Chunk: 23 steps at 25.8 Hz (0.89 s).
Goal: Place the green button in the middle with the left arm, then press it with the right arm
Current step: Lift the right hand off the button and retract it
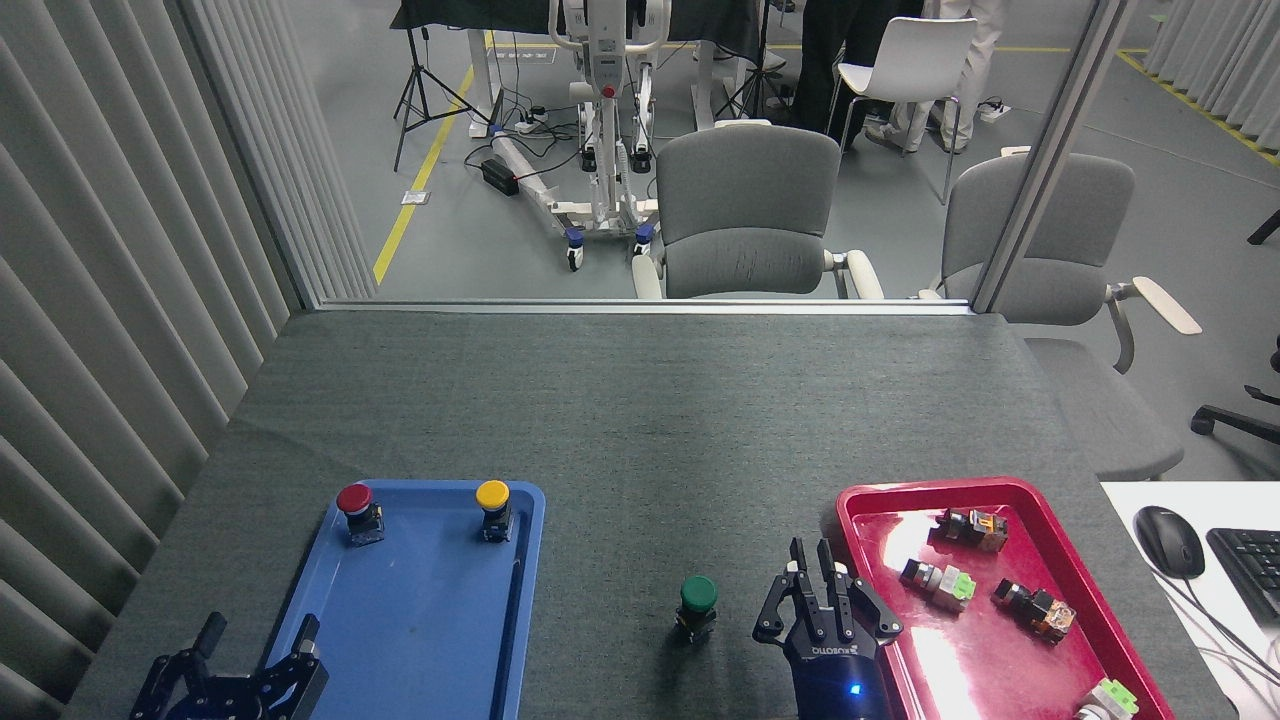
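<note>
Inspector: Green button (697, 603) stands upright on the bare grey cloth of the middle (640, 450), between the blue tray (420, 640) and the red tray (860, 520). Nothing touches it.

Clerk: And the right arm (812, 556)?

Inspector: Just beside the button, on the red tray's side and overlapping that tray's near-left rim. Two fingertips stand close together with a narrow gap; whether they count as closed I cannot tell. Nothing is between them. The wrist is cut off by the lower edge.

Clerk: Left arm (258, 630)?

Inspector: At the lower left, over the blue tray's near corner; fingers spread apart, holding nothing, body partly out of frame.

Clerk: Other items?

Inspector: Red button (355, 510) and yellow button (493, 507) at the blue tray's far end. Several switch parts (940, 583) in the red tray, too small to identify; one is cut off at the bottom.
</note>
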{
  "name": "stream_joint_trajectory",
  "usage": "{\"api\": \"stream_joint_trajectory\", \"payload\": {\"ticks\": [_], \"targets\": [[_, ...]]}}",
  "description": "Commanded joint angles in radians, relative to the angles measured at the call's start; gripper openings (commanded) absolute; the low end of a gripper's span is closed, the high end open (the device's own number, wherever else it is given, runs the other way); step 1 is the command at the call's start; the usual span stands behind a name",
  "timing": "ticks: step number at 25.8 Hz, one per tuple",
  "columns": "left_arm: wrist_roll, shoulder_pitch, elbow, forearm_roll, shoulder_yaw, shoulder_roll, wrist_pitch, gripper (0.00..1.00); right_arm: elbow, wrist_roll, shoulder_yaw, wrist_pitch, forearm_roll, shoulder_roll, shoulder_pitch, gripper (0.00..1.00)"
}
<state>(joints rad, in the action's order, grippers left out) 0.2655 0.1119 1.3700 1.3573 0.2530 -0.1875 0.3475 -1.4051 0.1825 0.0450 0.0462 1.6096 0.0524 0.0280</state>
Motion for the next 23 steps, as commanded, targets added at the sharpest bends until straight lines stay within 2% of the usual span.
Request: {"api": "stream_joint_trajectory", "payload": {"ticks": [1,10,19,23], "targets": [[0.001,0.000,-0.008,-0.007,0.000,-0.007,0.002,0.99,0.000,0.002,-0.004,-0.003,0.000,-0.003,0.015,0.99],[0.003,-0.001,-0.023,-0.013,0.000,-0.012,0.002,0.99,-0.006,0.023,-0.005,-0.003,0.000,-0.023,0.052,0.99],[0.003,-0.001,-0.023,-0.015,0.000,-0.020,0.002,0.99,-0.077,0.051,-0.005,-0.003,0.001,-0.037,0.168,0.99],[0.003,-0.001,-0.023,-0.015,0.000,-0.020,0.002,0.99,-0.089,0.058,-0.005,-0.002,0.003,-0.039,0.173,0.99]]}}
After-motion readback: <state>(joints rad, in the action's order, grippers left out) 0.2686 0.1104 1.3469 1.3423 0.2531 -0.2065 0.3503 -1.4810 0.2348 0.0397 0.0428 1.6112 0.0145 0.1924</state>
